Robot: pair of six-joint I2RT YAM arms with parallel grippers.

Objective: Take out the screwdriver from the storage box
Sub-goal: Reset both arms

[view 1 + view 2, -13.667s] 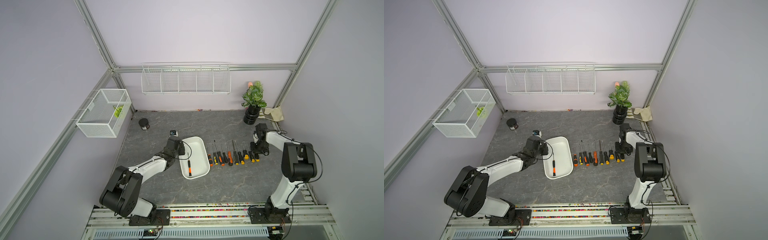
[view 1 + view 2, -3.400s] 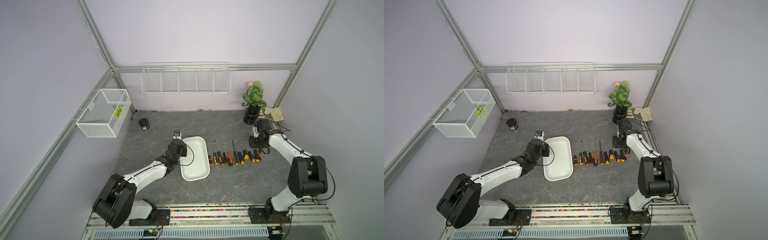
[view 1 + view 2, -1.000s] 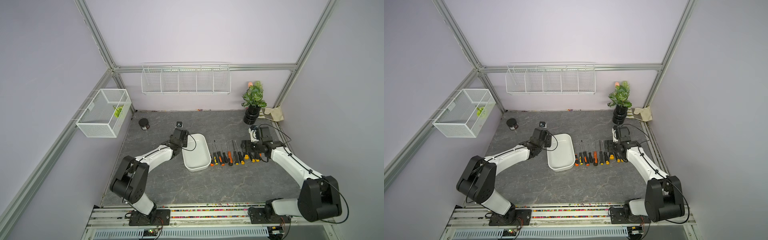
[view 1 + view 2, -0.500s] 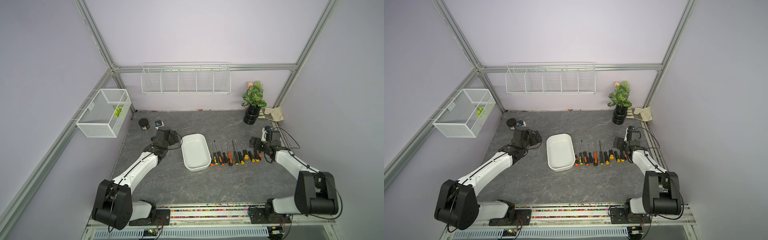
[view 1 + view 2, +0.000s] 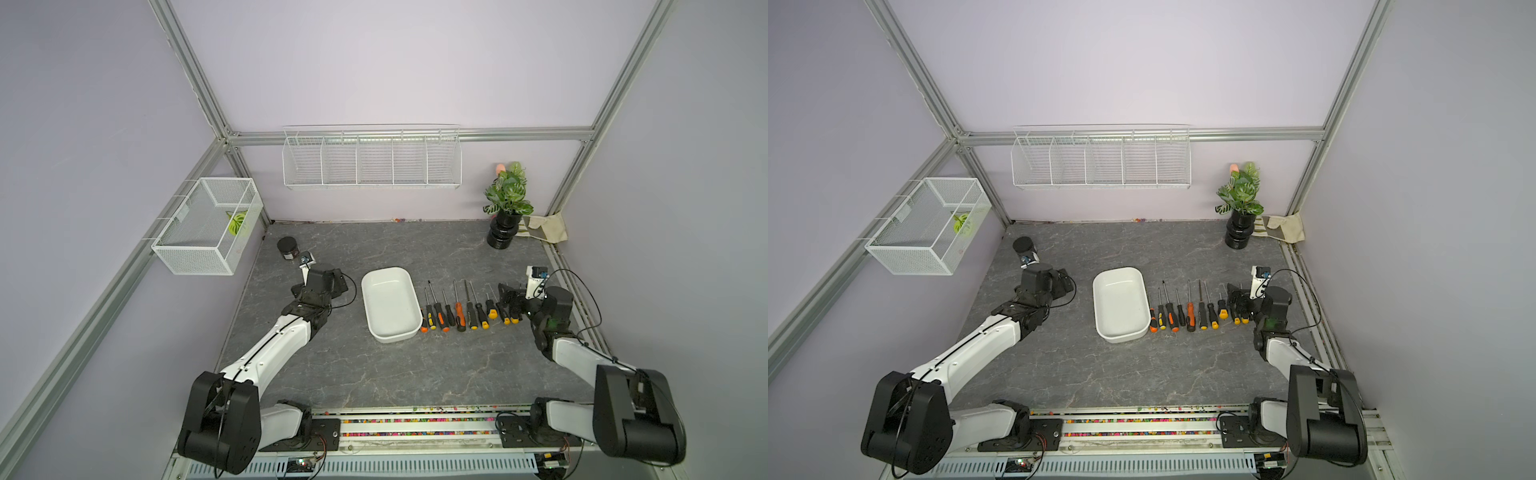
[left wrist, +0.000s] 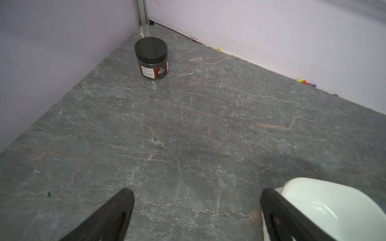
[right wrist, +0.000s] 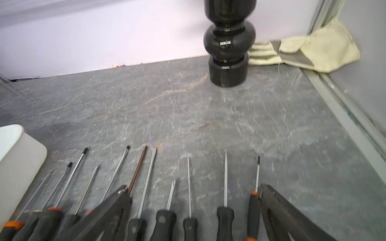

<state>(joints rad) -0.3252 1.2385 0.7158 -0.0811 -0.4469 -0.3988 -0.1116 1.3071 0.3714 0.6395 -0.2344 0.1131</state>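
Observation:
The white storage box [image 5: 388, 299] [image 5: 1119, 301] stands mid-table, and I see nothing inside it. No screwdriver is in it; several screwdrivers [image 5: 458, 311] [image 5: 1190, 312] [image 7: 167, 221] lie in a row just right of it, handles toward the front. My left gripper [image 5: 340, 286] [image 5: 1065, 282] [image 6: 196, 194] hangs open over bare table left of the box, whose corner [image 6: 325, 200] shows beside one finger. My right gripper [image 5: 508, 300] [image 5: 1237, 302] [image 7: 194, 187] is open above the row's right end. One finger is next to an orange-collared handle [image 7: 253, 210].
A black jar [image 5: 287, 248] [image 6: 150, 57] sits at the far left corner. A plant in a black vase [image 5: 505, 226] [image 7: 227, 52] and a cloth [image 5: 544, 228] [image 7: 313, 50] are at the far right. A wire basket [image 5: 208, 226] and wire rack [image 5: 372, 160] hang on the walls.
My left gripper has opened and drawn away from the box's far left corner to the left. My right gripper has shifted right along the screwdriver row. The box stays put.

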